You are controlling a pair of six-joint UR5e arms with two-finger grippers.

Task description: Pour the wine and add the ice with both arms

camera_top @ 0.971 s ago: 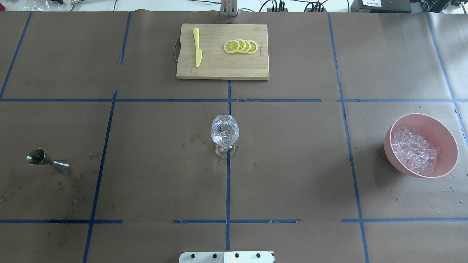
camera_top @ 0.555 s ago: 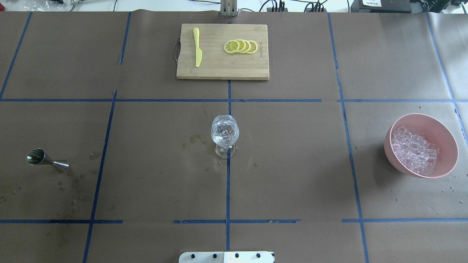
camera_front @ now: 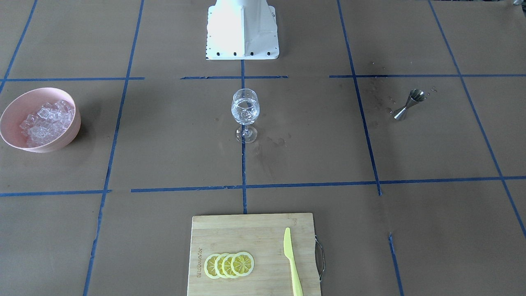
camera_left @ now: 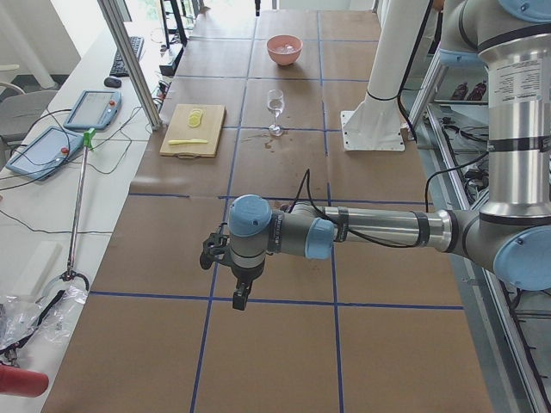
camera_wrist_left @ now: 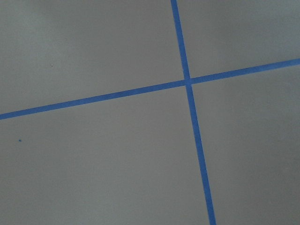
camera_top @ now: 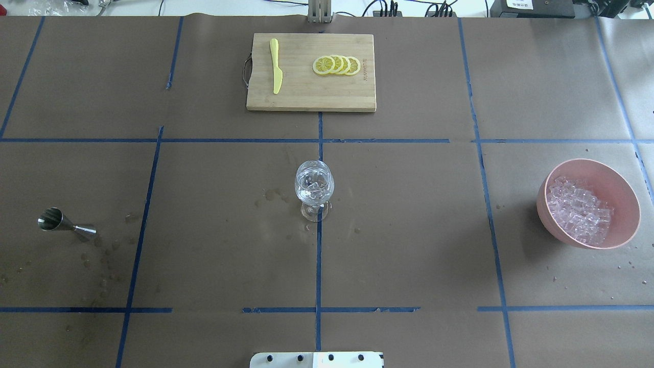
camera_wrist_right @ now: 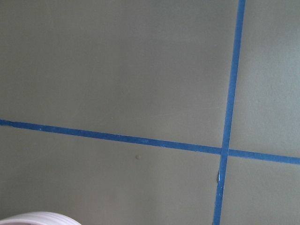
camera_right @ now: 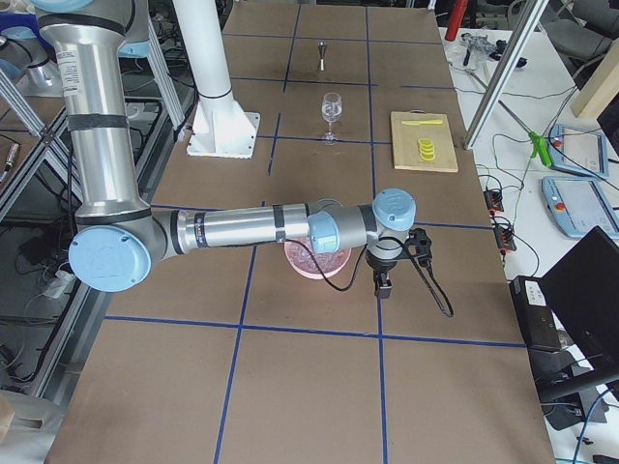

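Seen from overhead, the wine glass (camera_top: 314, 186) stands upright at the table's centre. At 3 o'clock from it sits the pink bowl (camera_top: 629, 204), heaped with ice (camera_top: 577, 209). The glass holds the wine (camera_front: 245, 117) with a few cubes in it. At 9 o'clock a steel jigger (camera_top: 65, 225) stands among damp spots. At 12 o'clock a cutting board (camera_top: 306, 99) carries lemon slices (camera_top: 337, 65) and a yellow knife (camera_top: 276, 66). The left arm (camera_left: 379, 228) reaches out level, and the left gripper (camera_left: 238, 301) points down over bare paper (fingers apart or together, I cannot tell). The right arm (camera_right: 242, 230) stretches above the bowl. The right gripper (camera_right: 384, 283) hangs just past its rim, and its opening is equally unreadable.
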